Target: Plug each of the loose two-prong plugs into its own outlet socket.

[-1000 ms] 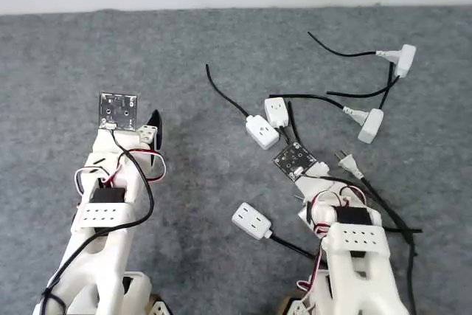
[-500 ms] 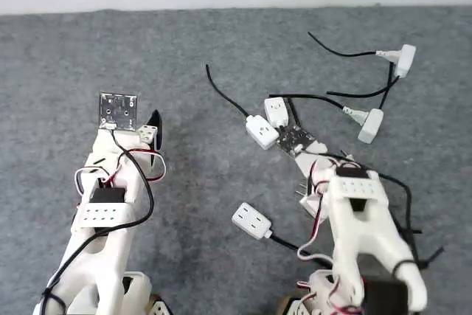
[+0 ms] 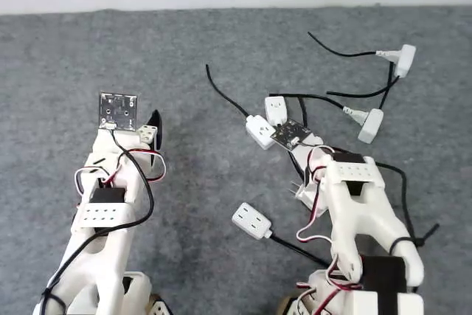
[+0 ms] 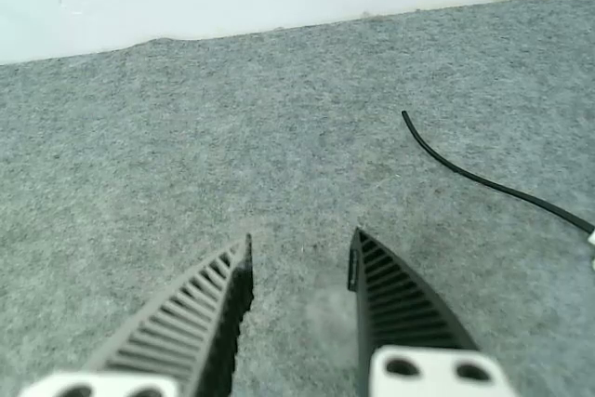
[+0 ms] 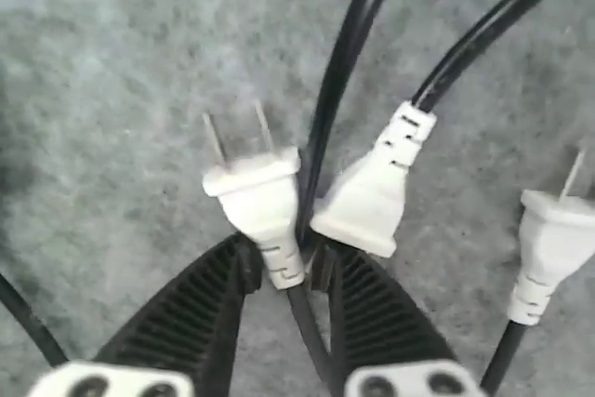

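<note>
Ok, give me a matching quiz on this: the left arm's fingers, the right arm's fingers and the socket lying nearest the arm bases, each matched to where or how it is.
Things:
1. left arm's fingers
2. right arm's fingers
3. nearest socket

States:
A. lies by itself, nothing plugged into it
B. apart, over bare grey mat
C. either side of the neck of a two-prong plug

Pairs: 1-B, 2-C, 3-A.
</note>
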Robot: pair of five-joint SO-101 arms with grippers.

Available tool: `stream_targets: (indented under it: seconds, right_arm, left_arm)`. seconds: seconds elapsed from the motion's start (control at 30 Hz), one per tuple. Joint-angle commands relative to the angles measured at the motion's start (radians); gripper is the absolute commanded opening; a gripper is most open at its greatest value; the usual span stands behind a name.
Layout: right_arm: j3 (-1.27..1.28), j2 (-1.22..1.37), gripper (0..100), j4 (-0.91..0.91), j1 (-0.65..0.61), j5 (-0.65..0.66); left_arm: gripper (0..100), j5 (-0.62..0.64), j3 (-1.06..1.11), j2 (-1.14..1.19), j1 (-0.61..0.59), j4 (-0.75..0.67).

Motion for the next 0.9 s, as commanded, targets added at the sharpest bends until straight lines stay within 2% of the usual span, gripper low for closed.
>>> stream_targets:
  seconds: [0.0, 0.33, 0.67, 0.87]
  right_arm:
    - [-0.008, 0.005, 1.2, 0.007, -0.035, 0.018]
    - [-0.025, -0.005, 0.9, 0.064, -0.028, 0.017]
    - [-0.206, -0.292, 0.9, 0.348, -0.036, 0.020]
    - [-0.311, -0.456, 0.9, 0.506, -0.038, 0.018]
  left_arm:
    - [17, -0.011, -0.030, -0.034, 0.008, -0.026]
    - [17, -0.018, -0.028, -0.034, 0.025, -0.026]
    - [17, -0.051, -0.027, -0.034, 0.035, -0.028]
    - [17, -0.074, -0.024, -0.038, 0.081, 0.002]
